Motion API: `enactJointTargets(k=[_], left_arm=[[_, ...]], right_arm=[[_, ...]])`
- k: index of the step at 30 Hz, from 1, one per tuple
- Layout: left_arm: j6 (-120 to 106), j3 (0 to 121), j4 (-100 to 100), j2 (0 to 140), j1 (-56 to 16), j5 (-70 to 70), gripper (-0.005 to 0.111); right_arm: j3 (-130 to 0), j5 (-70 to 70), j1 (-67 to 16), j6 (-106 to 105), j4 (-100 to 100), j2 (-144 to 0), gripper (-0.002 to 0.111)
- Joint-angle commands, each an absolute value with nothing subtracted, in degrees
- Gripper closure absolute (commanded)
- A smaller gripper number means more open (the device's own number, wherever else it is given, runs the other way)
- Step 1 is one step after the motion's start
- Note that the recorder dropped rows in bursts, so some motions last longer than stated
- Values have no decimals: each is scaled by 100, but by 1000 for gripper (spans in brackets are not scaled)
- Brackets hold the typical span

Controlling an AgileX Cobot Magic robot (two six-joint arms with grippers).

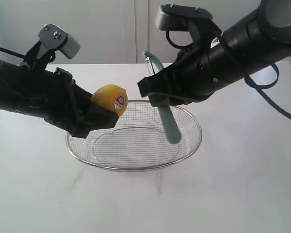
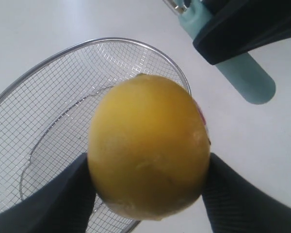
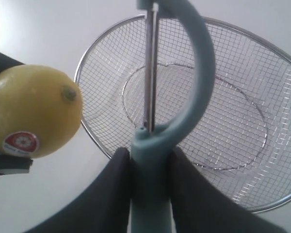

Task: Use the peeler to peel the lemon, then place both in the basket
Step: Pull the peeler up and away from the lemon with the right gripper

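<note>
- Lemon [image 1: 109,97] sits pinched in the left gripper [image 1: 105,110], above the basket [image 1: 136,168].
- Right gripper [image 3: 153,194] squeezes the peeler [image 1: 169,124] over the basket.
- No peeling shows yet.

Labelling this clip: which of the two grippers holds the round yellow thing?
The left gripper: its fingers clamp the lemon on both sides. The right gripper grips the teal peeler instead.
</note>
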State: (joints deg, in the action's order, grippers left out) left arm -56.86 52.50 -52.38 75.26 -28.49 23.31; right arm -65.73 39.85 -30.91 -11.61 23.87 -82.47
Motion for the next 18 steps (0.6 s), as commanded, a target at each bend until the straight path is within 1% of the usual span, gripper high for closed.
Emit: enactJointTargets(k=[1, 10, 18], left_arm=[[-5708, 5280, -5379, 7434, -2875, 2359, 107], [-5708, 5280, -5379, 7434, -2875, 2359, 107], [-5708, 5280, -5379, 7434, -2875, 2359, 107]], right_arm=[[-6623, 3966, -2938, -1131, 2287, -8176, 108], [-6623, 3983, -2359, -1131, 2198, -8176, 108], [-6873, 4369, -2154, -1131, 1703, -8176, 108]])
